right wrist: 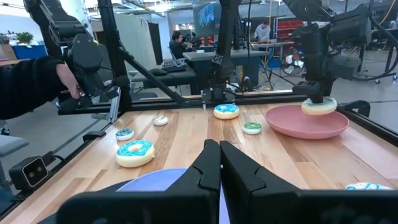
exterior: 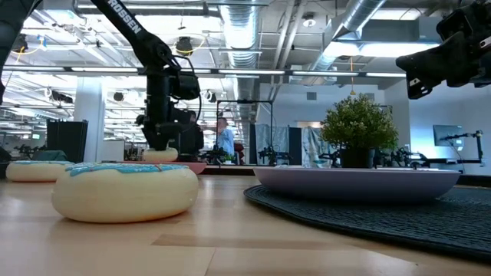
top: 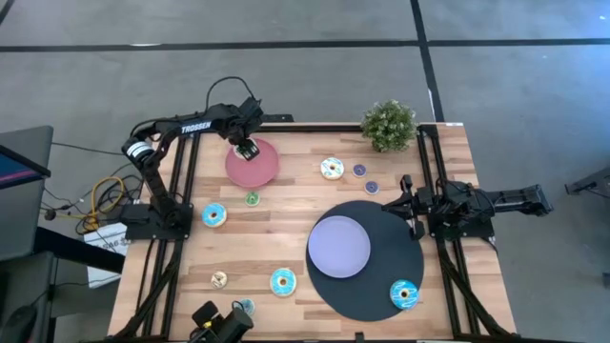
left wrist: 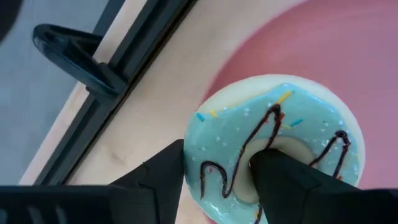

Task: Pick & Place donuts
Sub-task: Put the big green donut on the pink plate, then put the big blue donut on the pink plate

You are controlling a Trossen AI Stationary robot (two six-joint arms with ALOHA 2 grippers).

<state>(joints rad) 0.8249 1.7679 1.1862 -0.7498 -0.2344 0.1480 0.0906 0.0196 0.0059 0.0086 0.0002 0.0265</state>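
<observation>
Directly over the pink plate [top: 259, 170], the left gripper [top: 247, 149] pinched a teal donut [left wrist: 273, 146], one finger through its hole, the donut resting on the plate; the right gripper [top: 408, 203] waited shut, well apart.

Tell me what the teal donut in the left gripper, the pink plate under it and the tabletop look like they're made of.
Teal donut: probably molded plastic or rubber; smooth glossy icing with painted brown squiggles and sprinkles.
Pink plate: likely plastic; one even color, soft sheen, thin rim.
Tabletop: wood, apparently butcher-block planks; visible grain and seams, light satin finish.
The left gripper holds the donut, one finger through its hole.
</observation>
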